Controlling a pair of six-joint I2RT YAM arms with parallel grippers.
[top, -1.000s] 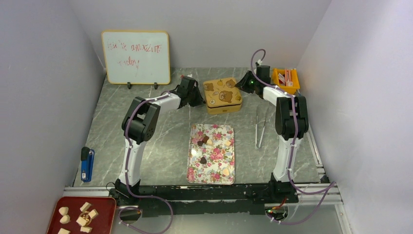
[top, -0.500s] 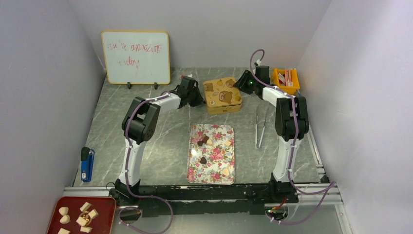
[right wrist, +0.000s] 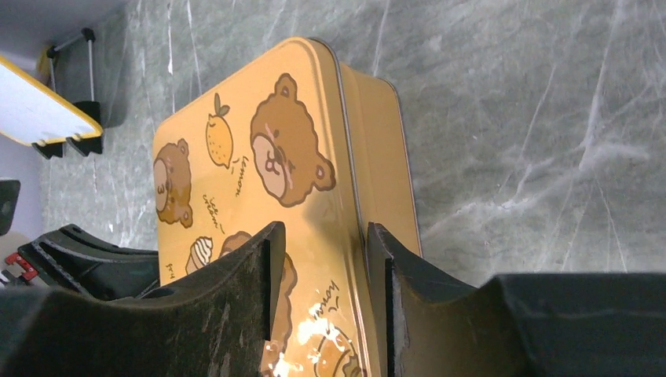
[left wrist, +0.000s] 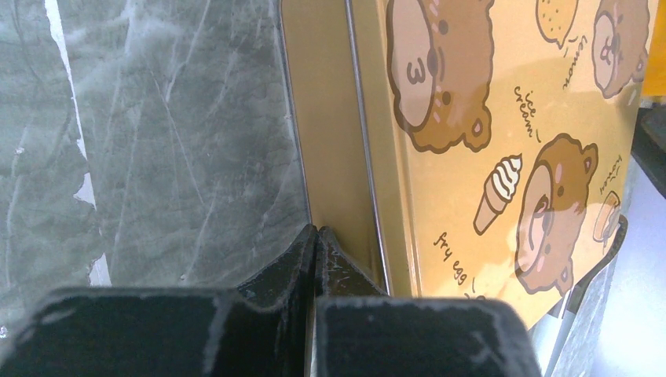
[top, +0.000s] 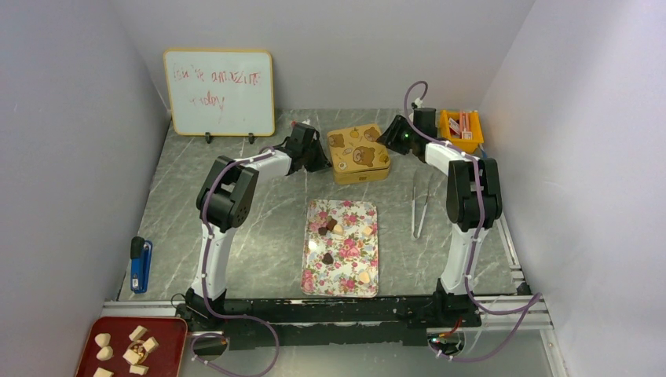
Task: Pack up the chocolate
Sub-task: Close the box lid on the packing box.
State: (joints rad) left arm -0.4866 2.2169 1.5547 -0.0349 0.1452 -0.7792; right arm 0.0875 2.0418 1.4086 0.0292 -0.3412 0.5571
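Note:
Several small chocolates, dark brown (top: 327, 258) and tan (top: 364, 276), lie on the floral tray (top: 345, 267) in the middle of the table. Behind it stands a closed yellow bear-print tin (top: 359, 153). My left gripper (top: 322, 161) is shut, its tips (left wrist: 316, 236) pressed against the tin's (left wrist: 471, 118) left side wall. My right gripper (top: 387, 138) is open at the tin's right end; in the right wrist view its jaws (right wrist: 318, 236) straddle the lid's edge (right wrist: 259, 157), one finger above the lid, the other outside the wall, with gaps showing.
Metal tongs (top: 420, 204) lie right of the tray. An orange bin (top: 461, 128) sits at back right, a whiteboard (top: 220, 93) at back left. A blue tool (top: 140, 265) lies at the left edge. A red tray (top: 161, 334) of beige chunks sits off the near left corner.
My right gripper's jaws have spread wider at the tin's right end and the arm shifted slightly. The left arm and the tin have not moved.

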